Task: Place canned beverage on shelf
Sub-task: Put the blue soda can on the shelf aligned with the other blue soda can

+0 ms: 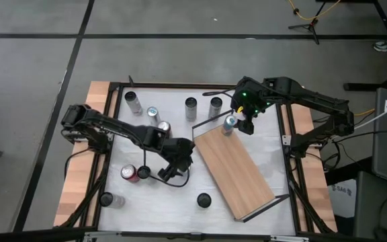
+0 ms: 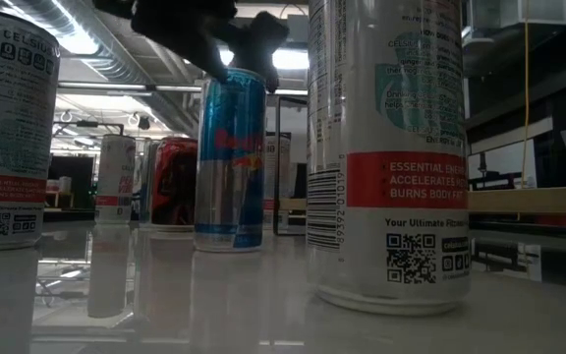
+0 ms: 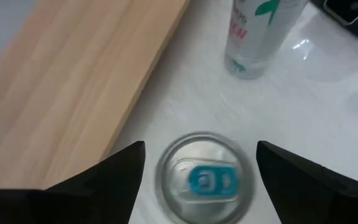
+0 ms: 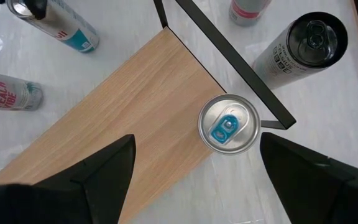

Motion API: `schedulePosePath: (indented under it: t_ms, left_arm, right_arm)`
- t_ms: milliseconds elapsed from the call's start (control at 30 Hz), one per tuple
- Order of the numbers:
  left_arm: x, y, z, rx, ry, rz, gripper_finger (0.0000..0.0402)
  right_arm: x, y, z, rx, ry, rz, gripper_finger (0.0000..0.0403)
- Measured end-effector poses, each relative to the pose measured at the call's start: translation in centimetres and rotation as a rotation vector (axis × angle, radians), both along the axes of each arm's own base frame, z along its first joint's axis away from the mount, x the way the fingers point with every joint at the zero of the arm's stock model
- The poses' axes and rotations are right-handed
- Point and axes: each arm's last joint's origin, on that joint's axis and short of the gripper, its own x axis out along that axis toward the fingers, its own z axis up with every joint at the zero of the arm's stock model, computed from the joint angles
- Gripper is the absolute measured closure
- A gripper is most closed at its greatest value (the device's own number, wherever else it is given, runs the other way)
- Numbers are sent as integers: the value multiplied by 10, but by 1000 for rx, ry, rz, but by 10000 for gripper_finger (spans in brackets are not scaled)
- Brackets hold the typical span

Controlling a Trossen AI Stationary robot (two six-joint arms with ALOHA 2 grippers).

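Item 1: left gripper (image 3: 199,163), jaws spread, astride blue-tab can (image 3: 201,185) on tabletop beside shelf (image 1: 234,168); not yet gripped. Item 2: right gripper (image 4: 194,152), released, above blue-tab can (image 4: 229,124) standing on shelf corner. Status: 1 can shelved, others left.

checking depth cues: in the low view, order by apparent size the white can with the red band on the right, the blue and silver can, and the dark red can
1. white can with the red band, though it stands nearest the camera
2. blue and silver can
3. dark red can, partly hidden, seemingly farther back
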Motion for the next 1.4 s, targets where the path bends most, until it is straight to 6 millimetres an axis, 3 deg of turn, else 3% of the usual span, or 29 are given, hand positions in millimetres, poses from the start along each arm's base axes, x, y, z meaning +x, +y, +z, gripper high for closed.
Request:
schedulePosePath:
  t_ms: [333,600,733,1200,1400]
  left_arm:
    - [-2,-6,12,-45,-50,272,103]
    - [-5,-8,42,-209,-144,565,104]
    - [-7,-16,53,-221,-184,633,104]
    - [-27,-60,52,-243,-259,871,104]
    - [-34,-67,40,-246,-265,955,104]
  right_arm:
    - [0,0,0,0,0,0,68]
    - [0,0,0,1,-4,-5,68]
    - [1,0,0,1,-9,-6,68]
    - [1,0,1,0,-15,-7,68]
    - [1,0,1,0,-15,-7,68]
